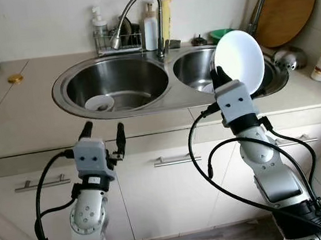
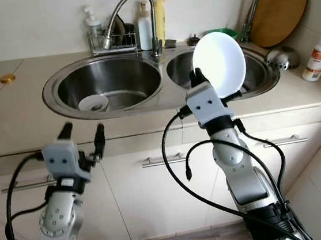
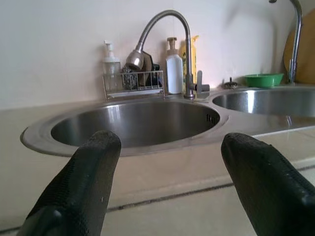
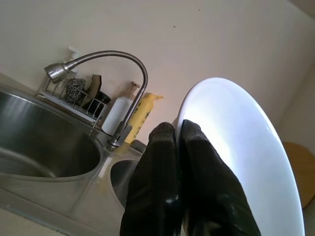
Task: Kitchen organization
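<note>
Now right gripper (image 4: 177, 135) pinches white plate (image 1: 239, 60) by rim, upright above right basin (image 1: 192, 64). Left gripper (image 1: 102, 131) spread wide, empty, before counter (image 1: 21, 118).

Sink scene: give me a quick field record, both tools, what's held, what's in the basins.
right tool: shut on the rim of the white plate, raised above the right basin
plate tilt: near upright
left tool: open, holds nothing, in front of the counter edge below the left basin
left basin contents: small white bowl
behind sink: wire rack, white bottle, green bowl
right of sink: wooden board leaning on the wall
</note>
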Controlling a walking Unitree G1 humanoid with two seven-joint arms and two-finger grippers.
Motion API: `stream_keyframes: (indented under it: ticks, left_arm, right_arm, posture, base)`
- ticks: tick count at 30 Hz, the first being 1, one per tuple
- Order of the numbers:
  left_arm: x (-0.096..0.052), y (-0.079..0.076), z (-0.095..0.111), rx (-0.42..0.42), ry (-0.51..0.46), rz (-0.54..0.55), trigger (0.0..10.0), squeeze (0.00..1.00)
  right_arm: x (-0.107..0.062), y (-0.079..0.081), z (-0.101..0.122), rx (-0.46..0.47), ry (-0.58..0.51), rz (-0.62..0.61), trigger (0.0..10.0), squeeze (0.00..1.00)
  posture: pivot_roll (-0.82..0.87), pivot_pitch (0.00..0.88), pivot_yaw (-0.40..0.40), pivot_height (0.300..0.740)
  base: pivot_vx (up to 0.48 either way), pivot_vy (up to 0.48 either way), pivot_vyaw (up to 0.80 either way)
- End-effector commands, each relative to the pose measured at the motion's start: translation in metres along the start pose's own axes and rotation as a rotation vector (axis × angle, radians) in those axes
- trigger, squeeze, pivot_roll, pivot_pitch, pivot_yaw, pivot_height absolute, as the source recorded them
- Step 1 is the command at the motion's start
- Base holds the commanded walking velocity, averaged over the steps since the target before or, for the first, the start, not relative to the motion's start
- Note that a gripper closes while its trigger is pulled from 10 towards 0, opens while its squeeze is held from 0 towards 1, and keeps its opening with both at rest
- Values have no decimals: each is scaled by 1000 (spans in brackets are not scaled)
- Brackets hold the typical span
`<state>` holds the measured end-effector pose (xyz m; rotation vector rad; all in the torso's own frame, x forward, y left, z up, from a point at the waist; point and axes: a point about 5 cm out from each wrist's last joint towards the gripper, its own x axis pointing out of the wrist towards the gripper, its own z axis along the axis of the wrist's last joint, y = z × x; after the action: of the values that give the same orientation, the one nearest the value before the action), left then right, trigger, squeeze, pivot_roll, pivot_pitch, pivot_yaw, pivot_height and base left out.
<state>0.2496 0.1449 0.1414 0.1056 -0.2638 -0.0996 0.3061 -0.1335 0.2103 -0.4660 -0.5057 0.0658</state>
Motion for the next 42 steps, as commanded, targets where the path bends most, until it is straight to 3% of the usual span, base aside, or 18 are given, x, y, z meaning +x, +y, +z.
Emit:
stream_keyframes:
  ticks: [1,11,30,38,42]
  left_arm:
    - [15,4,15,8,-69,5,10000,0]
    - [20,0,19,4,-101,0,10000,0]
    - [25,1,23,27,-133,-14,10000,0]
    - [28,1,23,26,-127,-7,10000,0]
    - [29,0,24,25,-129,-9,10000,0]
  right_arm:
    - [-3,3,2,-6,-24,11,0,0]
    - [-5,8,1,15,-33,39,0,0]
    - [4,6,-2,17,-34,-7,0,0]
    - [10,5,-19,106,86,0,0,0]
    - [26,3,-28,136,141,18,0,0]
  posture:
    - [41,0,-36,740]
    - [47,0,-51,740]
    - [53,0,-48,740]
    - [54,0,-50,740]
    - [54,0,-52,740]
  base:
    - [0,0,0]
    - [257,0,0]
    - [480,0,0]
    - [135,0,0]
    - [0,0,0]
